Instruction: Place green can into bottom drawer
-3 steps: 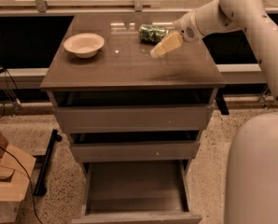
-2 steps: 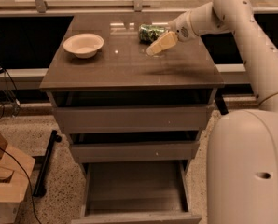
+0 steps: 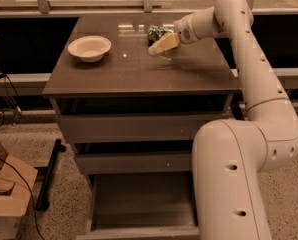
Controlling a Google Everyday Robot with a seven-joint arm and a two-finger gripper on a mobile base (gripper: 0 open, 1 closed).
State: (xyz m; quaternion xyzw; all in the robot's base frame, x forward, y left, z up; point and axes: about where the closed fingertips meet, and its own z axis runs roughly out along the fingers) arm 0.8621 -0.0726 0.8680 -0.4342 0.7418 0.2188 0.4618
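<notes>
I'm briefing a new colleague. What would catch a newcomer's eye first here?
The big white robot arm fills the right side, reaching over the cabinet top so its gripper sits right beside the green can near the back edge. Below, the bottom drawer stands pulled open with a bare floor, and a cream bowl rests on the top's left side.

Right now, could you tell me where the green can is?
The green can sits at the back of the cabinet top, right of the bowl; the gripper is just in front of it.
</notes>
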